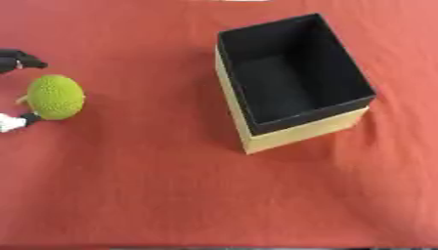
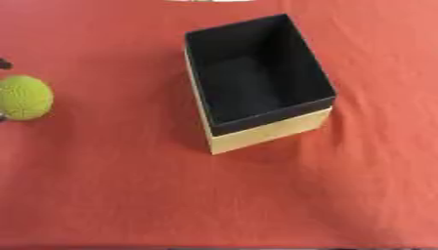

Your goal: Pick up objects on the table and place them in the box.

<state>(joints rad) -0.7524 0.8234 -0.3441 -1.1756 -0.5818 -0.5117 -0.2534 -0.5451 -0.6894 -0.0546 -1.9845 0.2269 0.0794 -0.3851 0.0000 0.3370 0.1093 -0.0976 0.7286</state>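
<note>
A yellow-green bumpy ball (image 1: 55, 96) lies on the red cloth at the far left. Only two parts of my left hand (image 1: 19, 60) show, at the left edge. A black finger reaches in a little above the ball, with a gap between them. A black-tipped white digit (image 1: 12, 122) lies against the ball's lower left side. The hand straddles the ball without closing on it. The open box (image 1: 295, 132), tan outside and black inside, stands right of centre, and nothing shows inside it. My right hand is out of sight.
The red cloth (image 1: 154, 185) covers the whole table. A wide stretch of bare cloth separates the ball from the box. The table's front edge runs along the bottom of the views.
</note>
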